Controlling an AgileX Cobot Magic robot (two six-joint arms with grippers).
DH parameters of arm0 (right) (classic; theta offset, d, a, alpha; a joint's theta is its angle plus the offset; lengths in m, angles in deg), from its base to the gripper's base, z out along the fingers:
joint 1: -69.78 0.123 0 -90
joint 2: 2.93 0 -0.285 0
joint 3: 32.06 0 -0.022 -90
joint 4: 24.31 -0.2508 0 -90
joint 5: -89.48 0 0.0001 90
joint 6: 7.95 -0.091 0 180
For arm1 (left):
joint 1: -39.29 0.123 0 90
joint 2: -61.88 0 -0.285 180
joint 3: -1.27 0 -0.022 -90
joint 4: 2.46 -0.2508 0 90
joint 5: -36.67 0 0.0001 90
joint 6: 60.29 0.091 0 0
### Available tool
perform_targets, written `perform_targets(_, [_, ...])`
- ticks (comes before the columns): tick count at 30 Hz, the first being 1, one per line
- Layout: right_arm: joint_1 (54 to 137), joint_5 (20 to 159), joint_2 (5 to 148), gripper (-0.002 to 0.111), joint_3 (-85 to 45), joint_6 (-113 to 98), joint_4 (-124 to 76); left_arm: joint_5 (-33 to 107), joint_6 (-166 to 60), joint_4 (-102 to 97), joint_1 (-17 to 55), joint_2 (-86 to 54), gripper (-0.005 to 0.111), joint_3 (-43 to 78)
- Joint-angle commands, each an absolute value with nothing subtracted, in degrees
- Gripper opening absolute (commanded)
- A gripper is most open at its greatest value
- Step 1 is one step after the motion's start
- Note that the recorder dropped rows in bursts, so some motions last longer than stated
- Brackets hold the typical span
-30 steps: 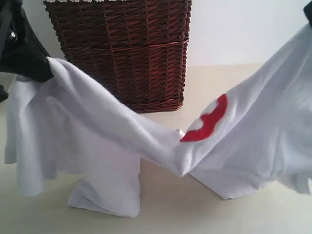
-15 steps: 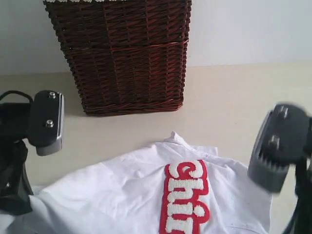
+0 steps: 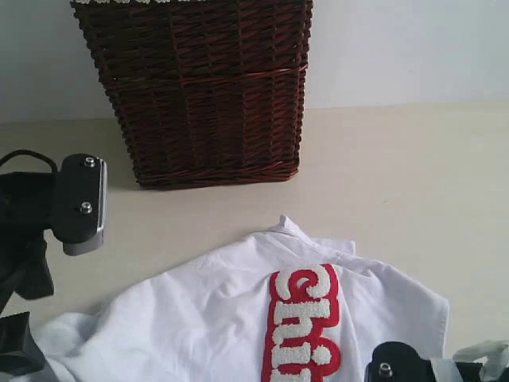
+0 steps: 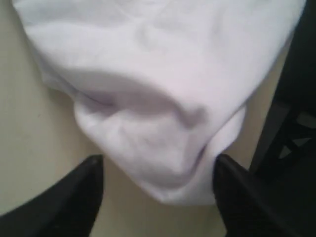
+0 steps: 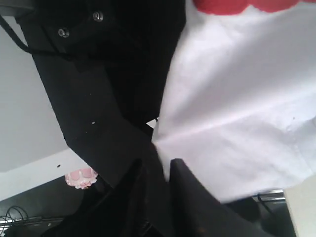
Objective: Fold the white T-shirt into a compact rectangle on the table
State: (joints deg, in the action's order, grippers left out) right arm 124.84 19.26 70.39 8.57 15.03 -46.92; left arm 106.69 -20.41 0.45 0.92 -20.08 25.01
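The white T-shirt (image 3: pixel 215 318) lies spread on the table (image 3: pixel 398 175) at the near edge of the exterior view. Its red band with fuzzy white letters (image 3: pixel 302 318) faces up. My left arm (image 3: pixel 79 203) is at the left, over the shirt's left end. In the left wrist view my left gripper (image 4: pixel 158 160) is open, and a rounded fold of the shirt (image 4: pixel 163 148) lies loose between its fingers (image 4: pixel 79 197). My right gripper (image 5: pixel 157 165) has its jaws slightly apart. The shirt's edge (image 5: pixel 232 123) sits at their tips, and no cloth shows in the gap.
A tall dark brown wicker basket (image 3: pixel 203 87) with a lace-trimmed liner stands at the back of the table, just beyond the shirt's top. My right arm (image 3: pixel 398 370) shows only at the bottom right corner of the exterior view. A white wall rises behind.
The shirt hung stretched in the air between both grippers; it now lies on the table, red band up. Both grippers have let go, and the right arm has dropped low.
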Motion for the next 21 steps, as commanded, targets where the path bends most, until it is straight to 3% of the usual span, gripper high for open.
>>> perform_targets(1, [125.1,19.51,70.89,0.043,4.04,15.73,-42.37,106.63,-23.71,-2.92,1.04,-19.93,0.074,21.98])
perform_targets(6, [125.1,20.05,70.89,0.047,-2.57,-2.68,-22.11,106.63,-23.9,-3.28,0.1,-19.34,0.072,16.86])
perform_targets(8, [125.1,27.72,71.32,0.046,-2.67,-16.45,-7.83,106.63,-24.48,-3.4,-0.7,-18.79,0.071,13.8])
perform_targets(13, [121.8,31.52,82.14,0.028,-2.67,-29.14,1.1,102.98,-33.67,-6.92,-0.97,-17.31,0.065,7.91])
perform_targets(18, [117.47,39.87,95.93,0.003,-2.67,-30.59,1.19,100.39,-39.63,-9.25,-0.97,-18.51,0.035,7.91])
perform_targets(21, [112.61,44.5,102.23,0.0,-2.8,-31.65,0.36,101.75,-39.63,-9.97,-0.62,-19.23,0.007,7.91])
